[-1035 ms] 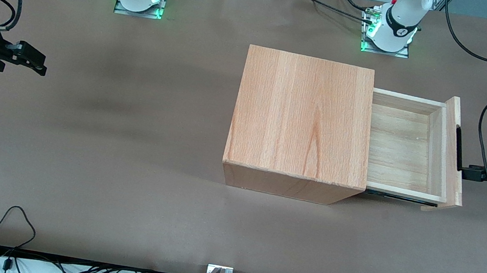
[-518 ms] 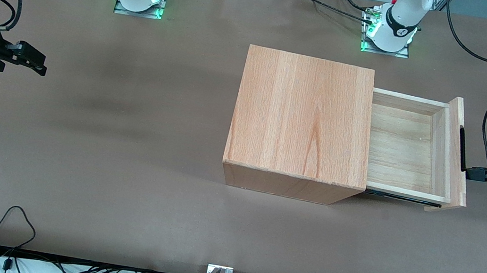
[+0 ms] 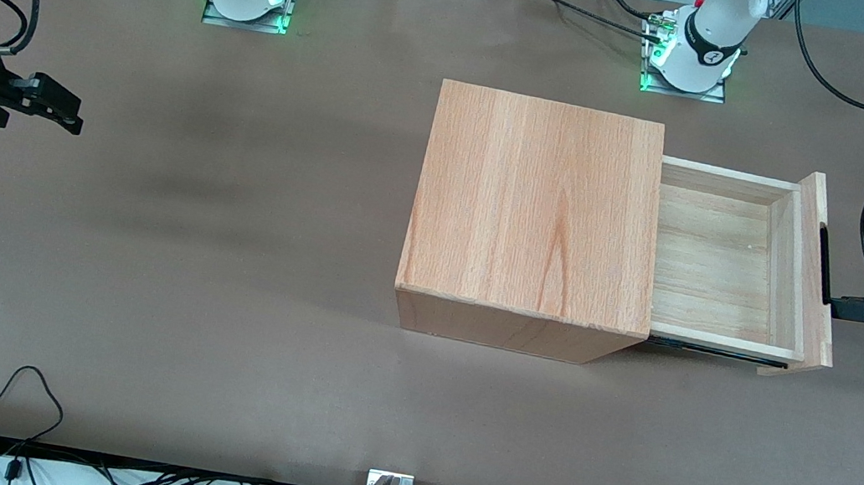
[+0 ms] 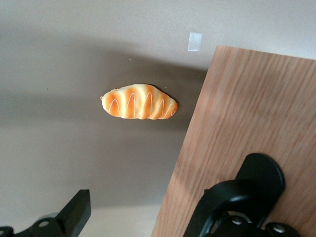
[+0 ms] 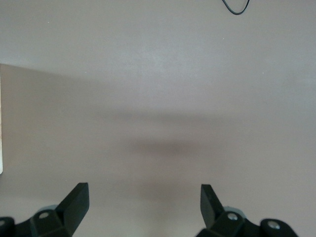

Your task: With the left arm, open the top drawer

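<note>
The top drawer is a pale wood tray standing well out of the wooden box cabinet, toward the working arm's end of the table. Its front panel carries a slim black bar handle. The left arm's gripper is at that handle, in front of the drawer. In the left wrist view the gripper is open: one finger hangs over bare table, the other finger lies against the panel by the handle's mount. The drawer holds nothing.
An orange-striped toy croissant lies on the brown table beside the panel's edge, with a bit of tape near it; neither shows in the front view. Both arm bases stand at the table's edge farthest from the front camera.
The drawer has slid a little farther out of the cabinet toward the working arm's end, and the gripper has moved back with the handle.
</note>
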